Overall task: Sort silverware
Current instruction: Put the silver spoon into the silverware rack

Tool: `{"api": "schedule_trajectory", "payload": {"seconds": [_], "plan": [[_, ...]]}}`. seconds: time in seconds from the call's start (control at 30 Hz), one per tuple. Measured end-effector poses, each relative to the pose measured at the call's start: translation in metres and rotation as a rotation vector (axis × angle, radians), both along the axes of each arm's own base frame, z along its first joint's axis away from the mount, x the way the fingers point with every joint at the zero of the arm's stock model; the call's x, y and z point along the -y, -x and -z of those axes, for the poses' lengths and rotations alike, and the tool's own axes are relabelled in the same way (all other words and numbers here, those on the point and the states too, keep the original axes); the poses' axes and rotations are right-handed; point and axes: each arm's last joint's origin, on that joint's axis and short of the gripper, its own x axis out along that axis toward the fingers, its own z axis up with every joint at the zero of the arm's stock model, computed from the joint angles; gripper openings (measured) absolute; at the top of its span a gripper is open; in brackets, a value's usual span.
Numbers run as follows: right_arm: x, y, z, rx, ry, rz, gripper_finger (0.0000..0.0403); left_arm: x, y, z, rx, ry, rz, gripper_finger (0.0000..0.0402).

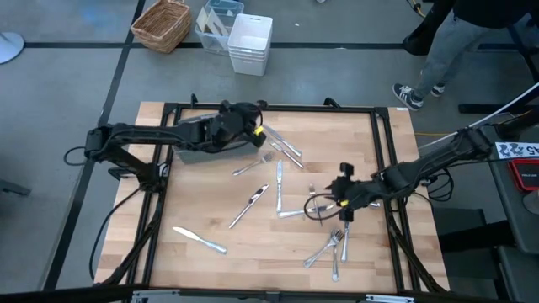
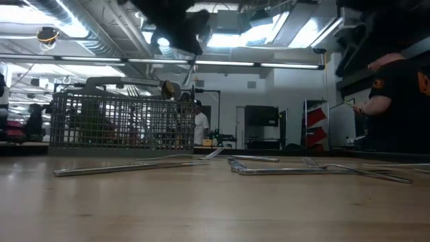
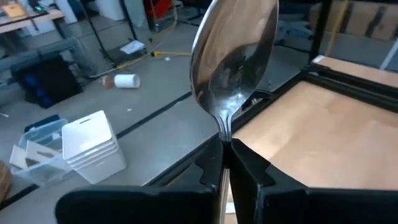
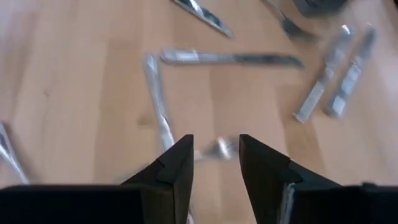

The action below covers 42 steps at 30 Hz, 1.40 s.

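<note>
My left gripper [image 1: 253, 128] hangs over the far-left part of the table, above the grey wire-mesh caddy [image 2: 121, 121], and is shut on a shiny spoon [image 3: 233, 62]. Loose silverware lies flat on the wooden top: a knife [image 1: 200, 240] near the front left, knives [image 1: 248, 206] in the middle, forks [image 1: 333, 244] at the front right. My right gripper [image 4: 214, 155] stands open, slanting down over a small piece [image 4: 214, 147] and beside a long handle [image 4: 158, 106] at the table's right [image 1: 341, 198]. It touches nothing. My left gripper pinches the spoon's neck [image 3: 224, 134], just below the bowl, between its two fingertips [image 3: 245, 162]. The bowl sticks out past the fingertips, and the handle runs back between the fingers, where it is hidden. The spoon is lifted clear of the table.
Beyond the table's far edge a wicker basket [image 1: 162, 23] and white bins [image 1: 250, 42] stand on the floor. A person [image 1: 438, 42] stands at the far right. Black frame rails [image 1: 383, 151] border the tabletop. Bare wood lies at the front middle.
</note>
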Motion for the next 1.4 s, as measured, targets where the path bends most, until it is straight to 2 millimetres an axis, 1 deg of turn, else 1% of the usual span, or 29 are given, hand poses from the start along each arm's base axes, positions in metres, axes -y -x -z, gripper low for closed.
{"api": "schedule_trajectory", "payload": {"seconds": [0.17, 0.27, 0.53, 0.7, 0.77, 0.87, 0.97, 1.1, 1.27, 1.4], "plan": [[-0.006, -0.012, 0.019, 0.099, -0.003, -0.045, 0.0131, -0.013, 0.008, 0.031, 0.026, -0.008, -0.04, 0.0005], [-0.008, -0.017, 0.027, 0.086, 0.005, -0.047, 0.0131, -0.015, 0.012, 0.045, 0.052, -0.029, -0.047, 0.0006], [-0.012, -0.027, 0.043, 0.037, 0.027, -0.048, 0.0131, -0.012, 0.027, 0.083, 0.103, -0.008, -0.041, 0.0008], [-0.013, -0.029, 0.05, 0.006, 0.04, -0.049, 0.0131, -0.01, 0.034, 0.099, 0.124, 0.047, -0.066, 0.0009], [-0.013, -0.029, 0.051, 0.001, 0.042, -0.049, 0.0131, -0.009, 0.035, 0.101, 0.139, 0.072, -0.074, 0.001], [-0.013, -0.029, 0.051, 0.0, 0.046, -0.045, 0.0131, -0.009, 0.036, 0.102, 0.157, 0.088, -0.081, 0.0023], [-0.013, -0.029, 0.051, 0.009, 0.006, 0.016, 0.0131, -0.008, 0.035, 0.102, 0.178, 0.105, -0.082, 0.004], [-0.01, -0.025, 0.054, -0.018, -0.042, 0.152, 0.0131, -0.006, 0.034, 0.102, 0.176, 0.129, -0.025, 0.0069], [-0.006, -0.017, 0.059, -0.096, -0.067, 0.25, 0.0131, -0.006, 0.033, 0.102, 0.199, 0.154, -0.021, 0.0118], [-0.004, -0.013, 0.061, -0.128, -0.072, 0.289, 0.0131, -0.005, 0.032, 0.099, 0.237, 0.173, -0.022, 0.0143]]}}
